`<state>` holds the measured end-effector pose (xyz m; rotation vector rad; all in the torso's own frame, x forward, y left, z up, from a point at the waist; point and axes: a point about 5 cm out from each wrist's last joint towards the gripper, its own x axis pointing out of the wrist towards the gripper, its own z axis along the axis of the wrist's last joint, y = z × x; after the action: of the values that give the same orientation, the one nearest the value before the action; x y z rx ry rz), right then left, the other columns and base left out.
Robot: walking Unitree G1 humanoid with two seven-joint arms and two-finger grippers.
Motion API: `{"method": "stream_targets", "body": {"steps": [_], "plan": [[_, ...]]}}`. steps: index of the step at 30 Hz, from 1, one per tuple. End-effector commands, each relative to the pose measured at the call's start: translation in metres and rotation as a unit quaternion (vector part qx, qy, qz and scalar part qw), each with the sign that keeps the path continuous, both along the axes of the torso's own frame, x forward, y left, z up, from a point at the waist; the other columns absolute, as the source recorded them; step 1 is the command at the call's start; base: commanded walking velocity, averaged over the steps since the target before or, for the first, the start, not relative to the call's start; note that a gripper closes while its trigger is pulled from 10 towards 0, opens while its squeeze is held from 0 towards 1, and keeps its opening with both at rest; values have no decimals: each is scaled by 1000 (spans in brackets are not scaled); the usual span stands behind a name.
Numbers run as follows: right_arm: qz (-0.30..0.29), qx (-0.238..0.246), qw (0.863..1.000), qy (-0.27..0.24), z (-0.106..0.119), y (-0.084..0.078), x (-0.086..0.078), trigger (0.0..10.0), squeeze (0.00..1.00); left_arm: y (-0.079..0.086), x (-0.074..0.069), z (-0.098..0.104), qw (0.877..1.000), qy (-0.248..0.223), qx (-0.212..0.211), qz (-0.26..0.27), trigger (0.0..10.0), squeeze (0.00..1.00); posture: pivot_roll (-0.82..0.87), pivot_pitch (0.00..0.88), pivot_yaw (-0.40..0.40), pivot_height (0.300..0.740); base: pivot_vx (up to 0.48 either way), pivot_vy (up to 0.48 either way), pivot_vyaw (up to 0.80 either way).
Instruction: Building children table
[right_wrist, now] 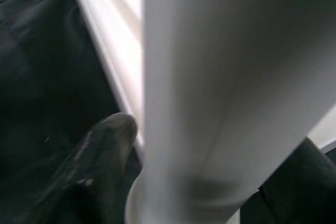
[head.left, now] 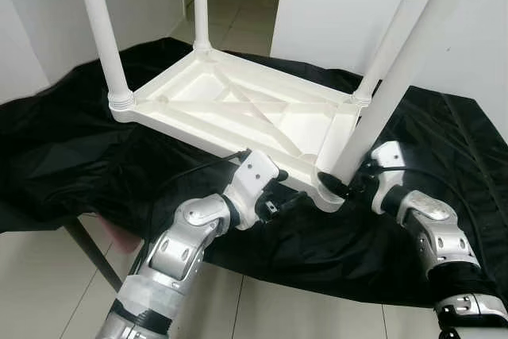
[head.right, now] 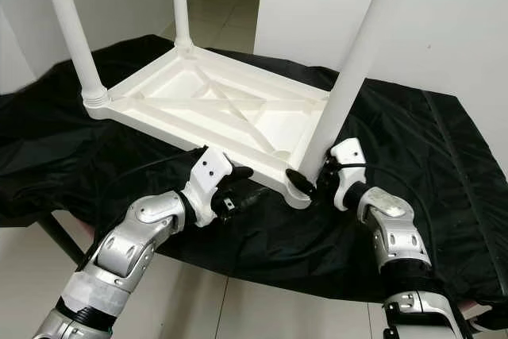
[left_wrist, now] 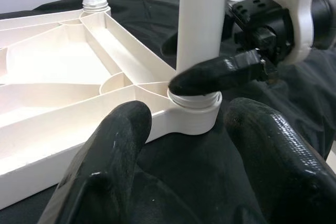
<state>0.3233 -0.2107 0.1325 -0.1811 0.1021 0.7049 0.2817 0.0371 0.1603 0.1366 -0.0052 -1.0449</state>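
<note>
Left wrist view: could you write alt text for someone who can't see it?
The right pincer is open around a white table leg just above its socket in an upside-down white tabletop. The left pincer's black fingers spread open in the foreground over a black cloth.

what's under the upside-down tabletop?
The tabletop lies ribs-up on a black cloth spread under it. The cloth covers the support beneath; a dark leg and tiled floor show at the robot's left. Right gripper is open around the near leg.

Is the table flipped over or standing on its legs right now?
Flipped: the white table top lies underside-up on the black cloth, legs pointing upward.
</note>
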Motion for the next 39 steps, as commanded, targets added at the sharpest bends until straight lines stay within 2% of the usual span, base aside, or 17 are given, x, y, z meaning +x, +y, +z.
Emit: {"method": "stream_targets", "body": {"steps": [1, 11, 12, 16, 19, 22, 26, 27, 32, 35, 37, 39], "plan": [[19, -3, 1000, 14, -4, 2, 0, 0, 0, -1, 2, 1, 1000, 0, 3, 0, 10000, 0, 5, 0, -75, 740, 0, 0, 0], [41, -2, 999, 32, -10, -2, -3, 0, 0, -1, 1, 1, 1000, 2, 0, 2, 10000, 0, 5, 0, -79, 740, 0, 0, 0], [37, 1, 999, 33, -9, -2, -3, 10000, 0, -2, 0, 1, 1000, 3, 0, 1, 10000, 0, 2, 0, -78, 740, 0, 0, 0], [25, 20, 999, 32, -4, -4, -4, 10000, 0, -3, -1, 0, 1000, 6, -1, -2, 10000, 0, -2, 0, -77, 740, 0, 0, 0], [-19, 20, 999, 36, -2, -3, -5, 10000, 0, -3, -1, 0, 1000, 8, -1, -3, 10000, 0, -12, 0, -77, 740, 0, 0, 0], [-36, 22, 998, 39, -2, -3, -5, 10000, 0, -4, -1, -1, 1000, 9, -1, -5, 10000, 0, -12, 0, -77, 740, 0, 0, 0], [-50, 43, 997, 33, 3, 6, -10, 10000, 0, -5, -2, -2, 1000, 12, -1, -7, 10000, 0, -25, 0, -75, 740, 0, 0, 0], [-71, 53, 996, 29, 6, 15, -16, 10000, 0, -6, -3, -2, 1000, 13, -2, -11, 10000, 0, -32, 0, -75, 740, 0, 0, 0], [-109, 55, 992, 35, 3, 23, -22, 10000, 0, -8, -4, -3, 1000, 14, -3, -14, 10000, 0, -36, 0, -80, 740, 0, 0, 0], [-197, 45, 978, 47, -5, 29, -27, 10000, 0, -8, -5, -4, 1000, 15, -3, -15, 10000, 0, -38, 0, -82, 740, 0, 0, 0], [-227, 47, 971, 57, -8, 31, -29, 10000, 0, -8, -5, -4, 1000, 16, -4, -15, 10000, 0, -38, 0, -82, 740, 0, 0, 0], [-299, 58, 951, 55, -12, 38, -34, 10000, 0, -8, -5, -4, 1000, 16, -4, -15, 10000, 0, -34, 0, -90, 740, 0, 0, 0]]}}
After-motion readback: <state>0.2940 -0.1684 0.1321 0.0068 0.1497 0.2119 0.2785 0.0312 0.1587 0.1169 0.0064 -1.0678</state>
